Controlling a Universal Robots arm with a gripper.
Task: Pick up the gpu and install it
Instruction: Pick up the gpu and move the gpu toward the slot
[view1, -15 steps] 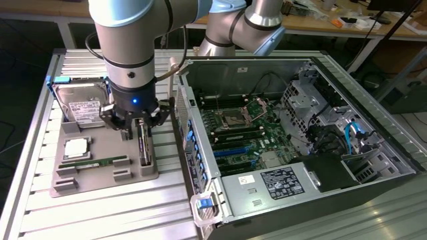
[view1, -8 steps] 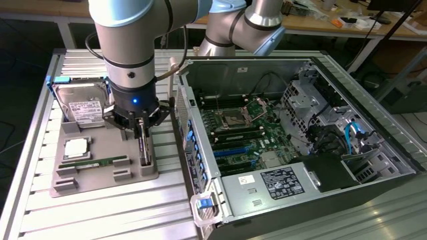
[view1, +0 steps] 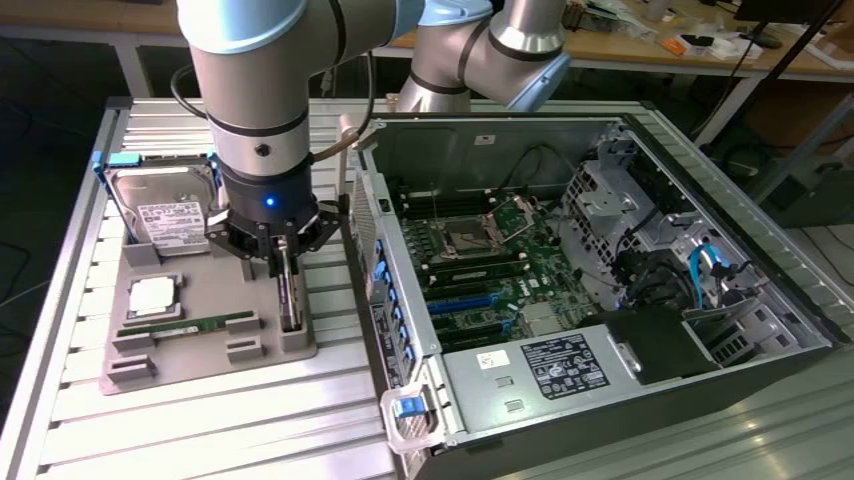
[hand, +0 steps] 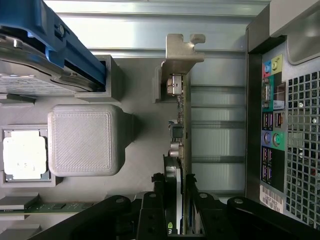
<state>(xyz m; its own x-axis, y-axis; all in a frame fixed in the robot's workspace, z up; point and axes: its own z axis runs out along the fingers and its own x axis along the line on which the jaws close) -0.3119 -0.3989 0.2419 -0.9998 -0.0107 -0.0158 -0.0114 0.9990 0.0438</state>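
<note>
— Fingers (hand: 151, 212) first: how do they stand?

— Closed on the gpu (hand: 181, 130). In the wrist view the two black fingers press against both faces of the card, one on each side, with no gap showing.

— Where is the gpu?

— On the gray tray (view1: 200, 352), standing on its long edge in a slot along the side of the tray nearest the computer case (view1: 454, 150). Its silver end bracket (hand: 181, 52) is at the end away from the gripper (hand: 175, 181) and sits against a gray post of the tray.

— And seen from outside?

— The arm comes straight down over the tray, and the gripper (view1: 280, 265) is at the upper end of the card (view1: 288, 300). The card's lower edge lies in its holder; I cannot tell whether it has come off the tray at all.

— What else lies on the tray?

— A hard drive (view1: 163, 205) with a white label in a blue frame at the far end, a processor (view1: 151, 297) in a square recess, and a narrow green RAM stick (view1: 187, 326) nearer the camera, all on the exterior view's left of the gpu.

— The case?

— It lies open on its side on the slatted table (view1: 200, 430), on the exterior view's right of the tray, with the green motherboard (view1: 494, 270) facing up.
</note>
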